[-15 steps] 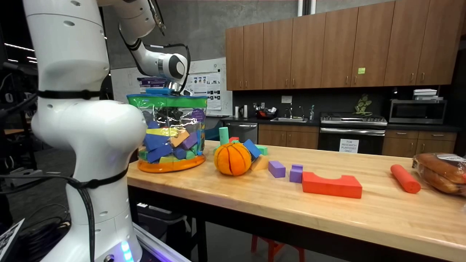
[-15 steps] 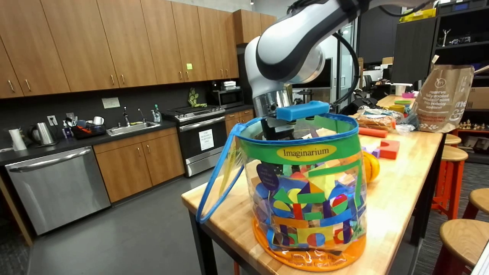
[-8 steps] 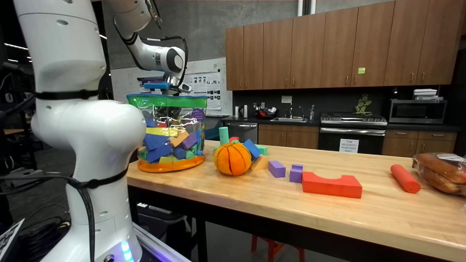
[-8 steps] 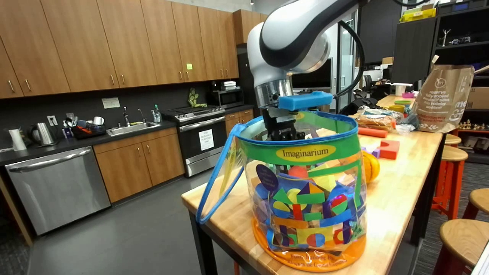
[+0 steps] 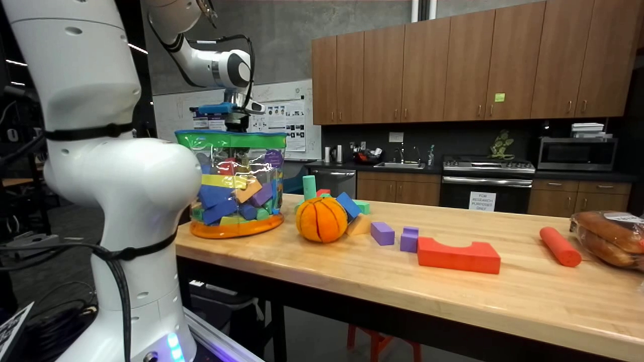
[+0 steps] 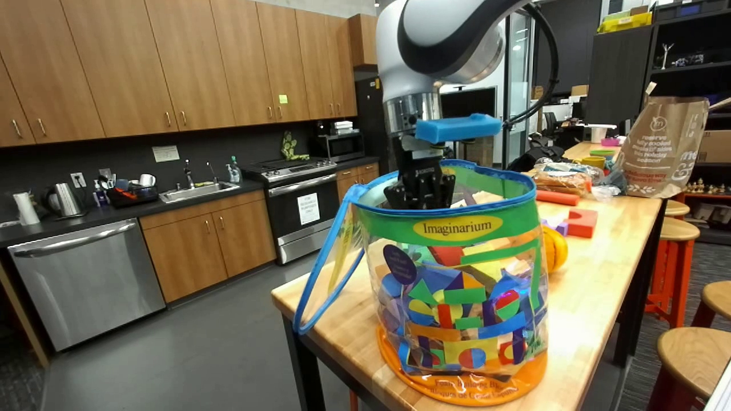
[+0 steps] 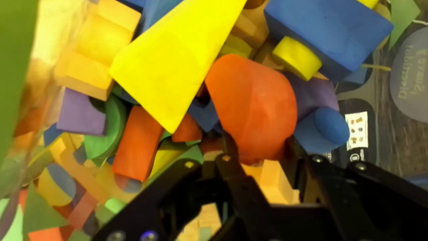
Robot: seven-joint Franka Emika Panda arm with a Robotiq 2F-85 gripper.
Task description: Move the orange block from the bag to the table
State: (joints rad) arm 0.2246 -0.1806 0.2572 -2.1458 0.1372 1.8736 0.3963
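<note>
The orange block, a rounded orange-red piece (image 7: 254, 107), sits between the fingers of my gripper (image 7: 260, 145) in the wrist view. The fingers press on both its sides. It looks red through the clear wall in both exterior views (image 5: 226, 166) (image 6: 446, 254). The bag (image 6: 462, 228) is clear with a green and blue rim and stands upright on the light wood table (image 6: 582, 285). My gripper (image 6: 421, 191) reaches down through the bag's open top. Its fingertips and the block are inside the bag, above the other blocks. The green band partly hides the fingers.
Several other blocks, such as a yellow piece (image 7: 174, 57) and a blue block (image 7: 327, 30), lie in the bag. On the table, an orange ball (image 5: 322, 219), purple blocks (image 5: 382, 234), a red arch block (image 5: 459, 255) and a red cylinder (image 5: 560, 247) lie beyond the bag. A blue strap (image 6: 328, 268) hangs off the bag's side.
My gripper has risen out of the deeper part of the bag, and the orange-red block has come up with it. The bag and the things on the table have stayed put.
</note>
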